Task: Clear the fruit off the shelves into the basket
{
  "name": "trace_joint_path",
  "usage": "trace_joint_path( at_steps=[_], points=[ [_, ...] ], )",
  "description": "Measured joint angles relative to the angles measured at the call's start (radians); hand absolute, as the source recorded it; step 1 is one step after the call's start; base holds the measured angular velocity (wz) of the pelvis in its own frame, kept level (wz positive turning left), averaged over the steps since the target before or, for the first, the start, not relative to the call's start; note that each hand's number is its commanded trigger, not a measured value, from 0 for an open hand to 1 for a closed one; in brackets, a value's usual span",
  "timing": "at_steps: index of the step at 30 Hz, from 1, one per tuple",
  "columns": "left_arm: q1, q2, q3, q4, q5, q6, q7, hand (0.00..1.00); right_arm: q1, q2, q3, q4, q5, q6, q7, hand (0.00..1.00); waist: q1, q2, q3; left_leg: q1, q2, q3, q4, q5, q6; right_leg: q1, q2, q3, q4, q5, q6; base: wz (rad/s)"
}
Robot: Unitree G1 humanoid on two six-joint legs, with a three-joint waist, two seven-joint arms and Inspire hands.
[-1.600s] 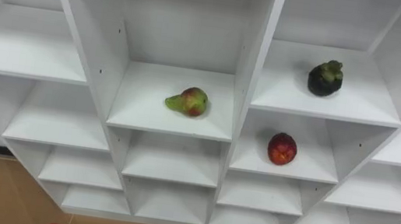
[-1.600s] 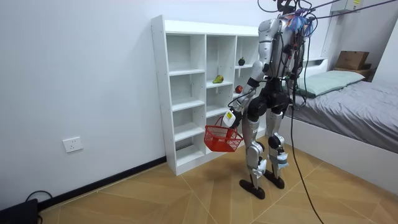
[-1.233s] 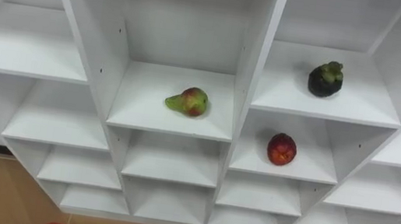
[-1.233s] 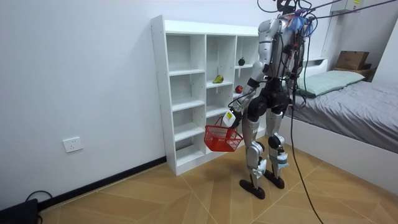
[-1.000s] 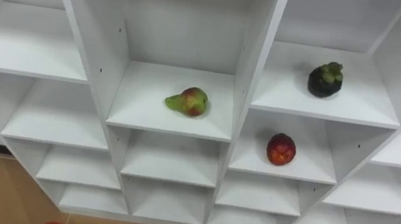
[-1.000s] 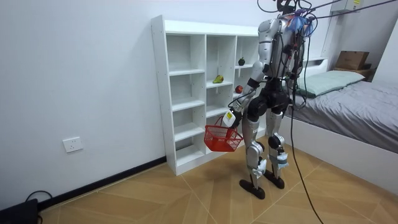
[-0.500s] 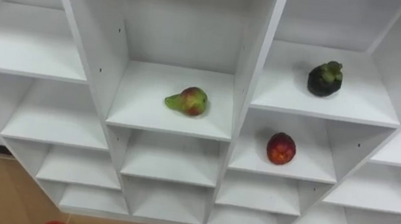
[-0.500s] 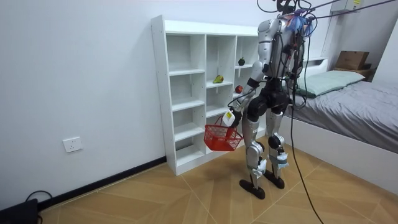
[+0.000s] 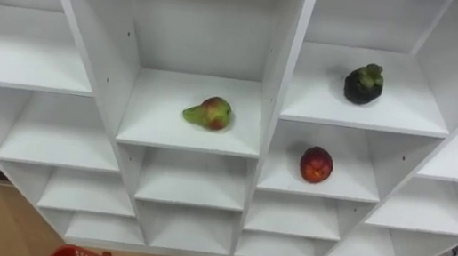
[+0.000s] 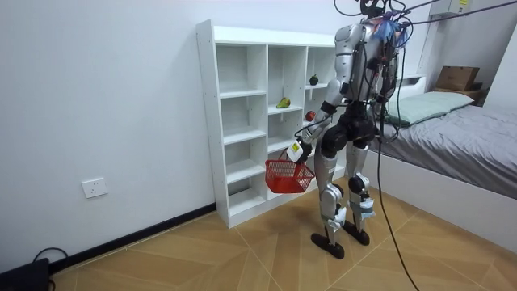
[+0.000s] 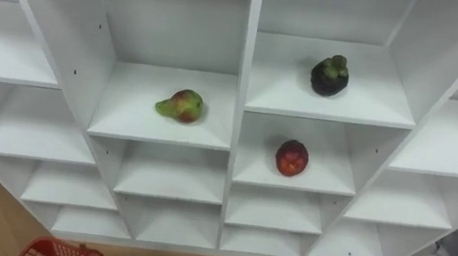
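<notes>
Your left hand (image 10: 296,150) is clenched on the red wire basket (image 10: 284,175) by the white cubby closet (image 9: 40,66) — green-red pear (image 9: 209,113) in a middle cubby, dark mangosteen (image 9: 364,83) upper right, round red fruit (image 9: 316,165) below that.

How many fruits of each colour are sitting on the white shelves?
Green-and-red pear: 1
Dark, nearly black fruit with a green top: 1
Red round fruit: 1
Total: 3 fruits
</notes>
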Motion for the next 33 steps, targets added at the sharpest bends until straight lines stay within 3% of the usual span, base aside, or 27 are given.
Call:
trace_joint_path(
  at_steps=[5,15,22,28,33],
  points=[
    [0.000,0.000,-0.001,-0.011,0.005,-0.004,-0.003,1.00,0.108,0.007,-0.001,-0.401,-0.068,-0.028,-0.014,0.00,-0.007,0.009,0.0013,-0.011,0.001,0.005,-0.001,0.000,0.000,-0.015,0.001,0.011,0.002,0.001,0.000,-0.03],
    [0.013,0.000,-0.002,-0.041,0.002,-0.026,-0.014,1.00,0.157,0.006,-0.003,-0.873,-0.122,-0.058,-0.052,0.00,-0.030,0.010,0.0024,-0.011,0.003,0.031,-0.009,0.000,0.000,-0.036,0.005,0.047,0.005,0.005,0.001,-0.12],
    [0.014,0.005,-0.024,-0.040,-0.001,-0.027,-0.014,1.00,0.133,0.000,0.006,-0.992,-0.142,-0.082,-0.103,0.00,-0.023,0.014,0.0022,-0.014,0.011,0.031,-0.009,-0.004,-0.002,-0.046,0.012,0.047,0.020,0.009,-0.003,-0.02],
    [0.032,0.005,-0.030,-0.041,-0.001,-0.027,-0.023,1.00,0.110,-0.011,0.005,-1.093,-0.141,-0.085,-0.149,0.00,-0.022,0.028,-0.0053,-0.020,0.015,0.031,-0.003,-0.003,-0.003,-0.050,0.015,0.047,0.022,0.013,-0.007,0.00],
    [0.035,0.008,-0.074,-0.041,0.000,-0.027,-0.022,1.00,0.065,-0.012,0.022,-1.098,-0.150,-0.090,-0.193,0.00,-0.023,0.028,-0.0032,-0.019,0.015,0.031,0.000,-0.003,-0.003,-0.047,0.014,0.047,0.033,0.013,-0.007,0.00]
  ],
)
